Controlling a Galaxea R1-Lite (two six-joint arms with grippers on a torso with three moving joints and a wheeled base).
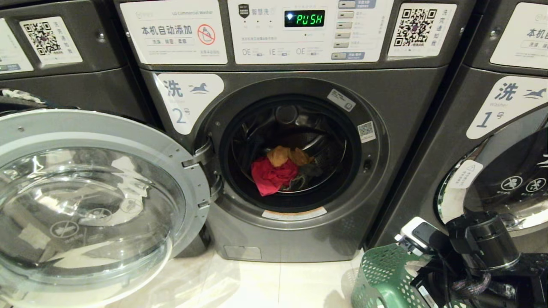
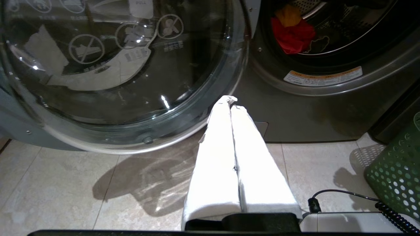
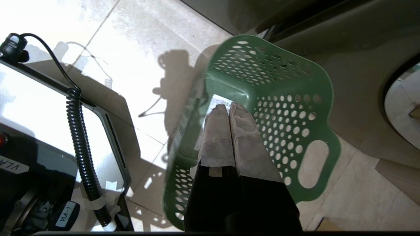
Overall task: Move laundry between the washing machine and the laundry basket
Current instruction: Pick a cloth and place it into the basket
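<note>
**Right gripper [image 3: 229, 108] poised over the empty laundry basket [image 3: 295, 98], fingers pressed together and holding nothing — the laundry [image 1: 282, 169] lies well apart, in the drum.**

The left gripper [image 2: 230, 101], likewise closed and empty, is parked low before the washing machine [image 1: 299, 239], just beside its open glass door [image 1: 85, 192]. The red-pink, mustard and dark pieces sit heaped at the near lip of the drum of machine "2"; the basket stands on the floor at lower right. Likely hazards — a reach with fingers unopened would only push cloth deeper; the tangled heap may come out as one clump and drop short of the basket; the swung door crowds the left approach.
</note>
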